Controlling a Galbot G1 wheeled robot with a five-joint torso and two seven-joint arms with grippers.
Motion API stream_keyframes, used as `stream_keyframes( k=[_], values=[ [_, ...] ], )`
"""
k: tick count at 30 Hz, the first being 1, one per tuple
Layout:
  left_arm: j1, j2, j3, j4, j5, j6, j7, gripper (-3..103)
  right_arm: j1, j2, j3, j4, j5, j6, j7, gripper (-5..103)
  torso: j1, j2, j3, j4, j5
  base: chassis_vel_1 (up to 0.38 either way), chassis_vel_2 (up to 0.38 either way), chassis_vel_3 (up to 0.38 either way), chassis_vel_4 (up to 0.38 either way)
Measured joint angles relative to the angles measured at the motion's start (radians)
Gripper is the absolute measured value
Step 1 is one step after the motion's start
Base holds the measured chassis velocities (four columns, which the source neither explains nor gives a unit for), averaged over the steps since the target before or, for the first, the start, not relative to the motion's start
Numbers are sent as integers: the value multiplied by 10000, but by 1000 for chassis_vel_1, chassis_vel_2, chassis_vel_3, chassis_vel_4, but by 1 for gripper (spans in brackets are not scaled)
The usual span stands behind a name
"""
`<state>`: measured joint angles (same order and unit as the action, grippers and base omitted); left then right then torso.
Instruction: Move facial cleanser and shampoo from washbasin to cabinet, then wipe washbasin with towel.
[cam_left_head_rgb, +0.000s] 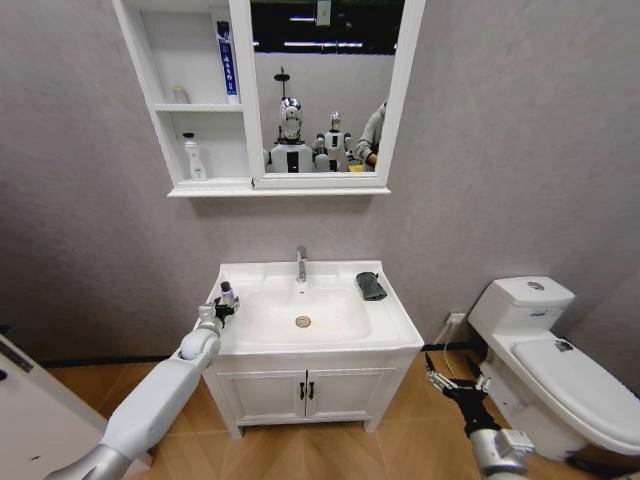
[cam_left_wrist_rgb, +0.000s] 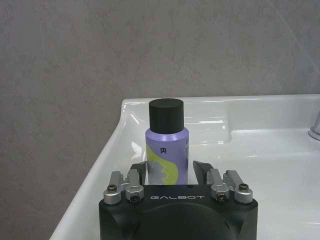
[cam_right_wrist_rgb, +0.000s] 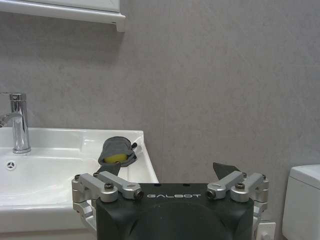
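One purple bottle (cam_left_wrist_rgb: 166, 145) stood upright on the washbasin's (cam_left_head_rgb: 395, 325) left side, toward the back, just inside the left rim, long axis vertical. Sat between the spread fingers of the left gripper (cam_left_head_rgb: 218, 312), dead ahead of its palm; contact with the sides could not be told. Needed, probably, only a squeeze, then a straight lift toward the cabinet (cam_left_head_rgb: 190, 186) above, with open wall between. Right gripper (cam_left_head_rgb: 456, 381) hung open, low beside the toilet (cam_left_head_rgb: 545, 345), well away. Towel (cam_left_head_rgb: 371, 286) lay far right on the basin top.
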<state>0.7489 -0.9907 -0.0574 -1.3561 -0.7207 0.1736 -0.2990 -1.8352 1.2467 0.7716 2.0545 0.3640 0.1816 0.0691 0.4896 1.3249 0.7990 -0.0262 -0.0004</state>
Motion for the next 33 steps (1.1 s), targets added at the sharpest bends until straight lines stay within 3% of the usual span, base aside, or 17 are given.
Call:
stream_keyframes(
  k=[1,2,3,12,18,20,21,24,25,28,33],
  values=[
    [0,0,0,0,0,0,0,57,0,0,0,0,0,0,0,100,0,0,0,0,0,0,0,0,0],
    [-25,-15,-17,50,1,-16,19,46,0,5,-19,0,0,1,-2,100,0,0,0,0,0,0,0,0,0],
    [-52,-24,-43,119,7,-49,52,43,0,11,-33,-1,-3,2,-4,100,0,0,0,0,0,0,0,0,0],
    [-36,19,-161,96,2,-111,139,42,-69,53,-37,82,-48,13,-15,100,0,0,0,0,-1,0,0,0,0],
    [52,457,-308,-527,-262,-88,100,42,-81,71,-35,124,-88,15,-29,100,0,0,0,-2,-4,0,0,0,0],
    [102,1199,-460,-1314,-633,81,-116,42,-28,87,-91,115,-124,15,-38,100,0,0,0,-1,-3,0,0,0,0],
    [102,1199,-460,-1314,-633,81,-116,42,-28,87,-91,115,-124,15,-38,100,0,0,0,-1,-3,0,0,0,0],
    [46,2773,-734,-2714,-1552,676,-628,42,86,103,-289,111,-152,8,-40,100,0,0,-1,3,1,0,0,0,0],
    [46,2773,-734,-2714,-1552,676,-628,42,86,103,-289,111,-152,8,-40,100,0,0,-1,3,1,0,0,0,0],
    [-257,3789,-845,-3825,-2482,1139,-1008,42,179,132,-447,160,-218,3,-45,100,0,1,-1,2,2,0,0,0,0],
    [-781,4526,-811,-4673,-3402,1600,-1266,42,218,237,-606,220,-365,2,-47,100,0,1,-1,0,1,0,0,0,0]
  ],
)
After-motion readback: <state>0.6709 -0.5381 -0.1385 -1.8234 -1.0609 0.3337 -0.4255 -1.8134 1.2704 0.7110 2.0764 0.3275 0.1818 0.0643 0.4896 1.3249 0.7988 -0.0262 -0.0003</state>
